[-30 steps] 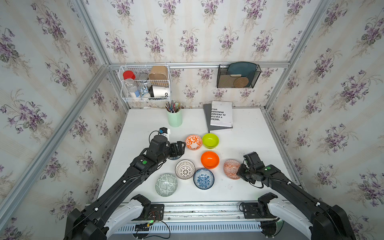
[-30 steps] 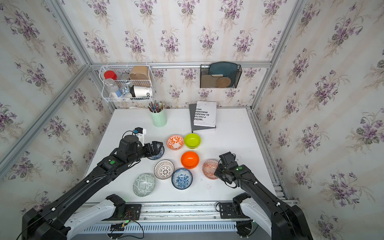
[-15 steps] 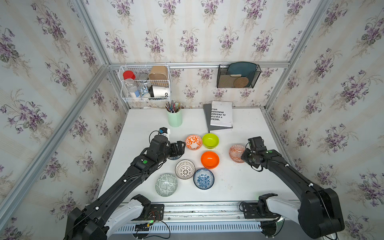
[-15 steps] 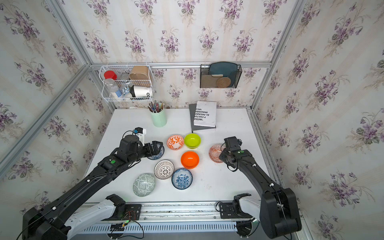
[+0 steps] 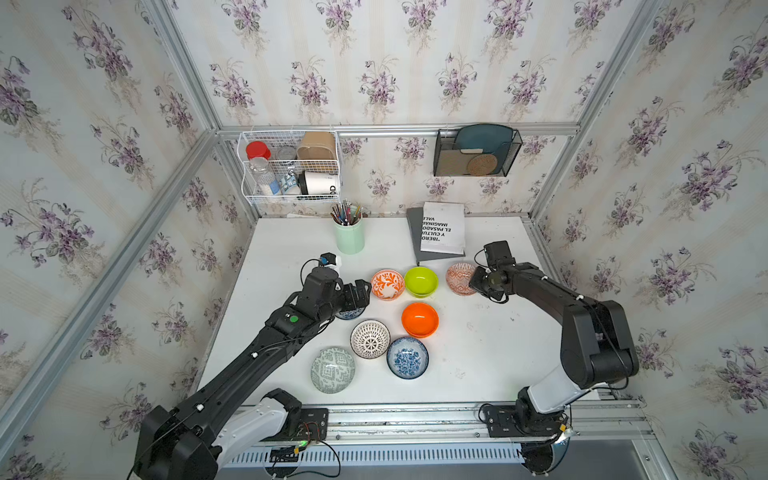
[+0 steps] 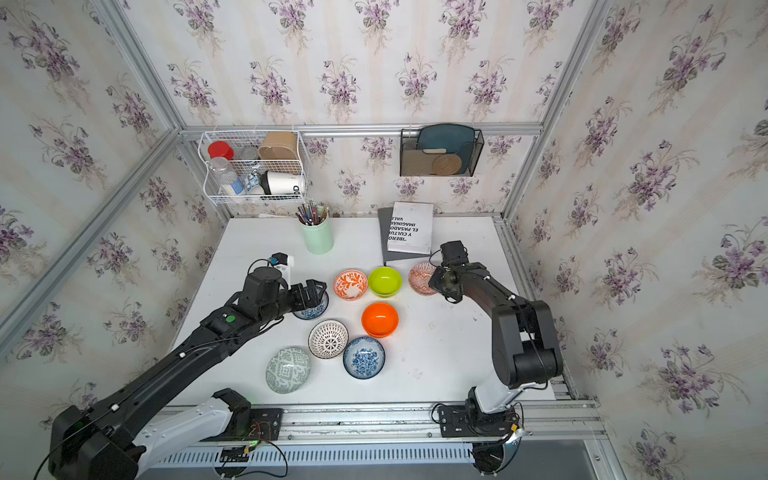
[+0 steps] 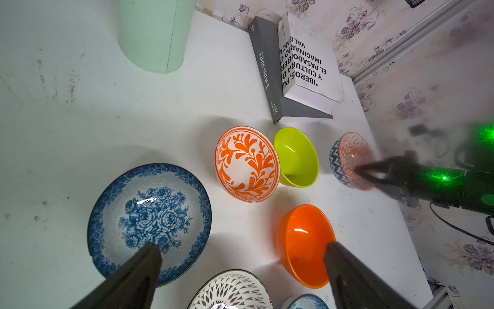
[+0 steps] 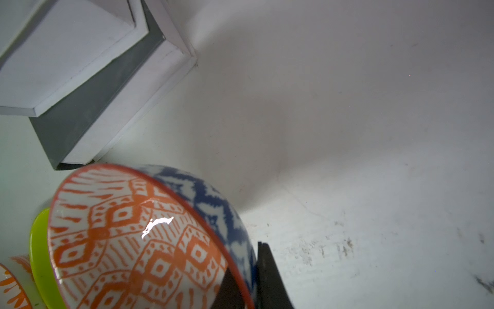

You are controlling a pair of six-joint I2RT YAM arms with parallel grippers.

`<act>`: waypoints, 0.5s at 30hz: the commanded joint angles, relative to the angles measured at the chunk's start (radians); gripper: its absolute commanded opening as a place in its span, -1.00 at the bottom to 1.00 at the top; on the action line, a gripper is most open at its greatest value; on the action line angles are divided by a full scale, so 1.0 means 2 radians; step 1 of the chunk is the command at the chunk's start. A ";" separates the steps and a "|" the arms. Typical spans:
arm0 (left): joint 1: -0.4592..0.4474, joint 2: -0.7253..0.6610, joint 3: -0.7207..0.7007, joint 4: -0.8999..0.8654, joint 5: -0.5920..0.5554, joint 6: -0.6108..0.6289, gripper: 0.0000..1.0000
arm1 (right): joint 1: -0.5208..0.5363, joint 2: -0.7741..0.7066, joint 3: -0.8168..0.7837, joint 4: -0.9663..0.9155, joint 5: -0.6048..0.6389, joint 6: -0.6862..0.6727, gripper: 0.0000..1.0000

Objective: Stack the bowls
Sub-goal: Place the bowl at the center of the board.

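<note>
- White table (image 5: 490, 357) carries seven of the eight bowls, each on its own, and both arms reach in over it.
- Stacked books (image 5: 442, 228) lie near the right gripper (image 5: 473, 283), just past the bowl it holds.
- Left gripper (image 5: 360, 293) hangs with its jaws spread wide, gripping nothing. One blue-floral bowl (image 7: 149, 219) sits directly beneath it, under one finger (image 7: 139, 270). The plain orange bowl (image 7: 304, 243) lies beside the other finger.
- Ahead of the left gripper's fingertips sit the orange-white leaf bowl (image 5: 387, 284) and the lime bowl (image 5: 421, 281), close together.
- Back beside the left arm lie the black-white radial bowl (image 5: 370, 339), the second blue-floral bowl (image 5: 407, 357) and the grey-green patterned bowl (image 5: 332, 370).
- Right gripper pinches the rim of the salmon geometric bowl (image 8: 133, 240), with one finger inside and one on its blue-and-white outer wall. The bowl tilts, its mouth turned away from the gripper towards the lime bowl just beside it.
</note>
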 commanded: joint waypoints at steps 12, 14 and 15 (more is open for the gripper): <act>0.005 0.015 0.007 0.017 -0.006 0.000 0.99 | -0.001 0.051 0.027 0.030 -0.010 -0.013 -1.00; 0.004 0.016 0.008 0.017 -0.005 0.000 0.99 | -0.001 0.052 0.024 0.034 -0.012 -0.013 -1.00; 0.005 0.017 0.008 0.017 -0.005 0.000 0.99 | -0.001 0.052 0.022 0.035 -0.014 -0.013 -1.00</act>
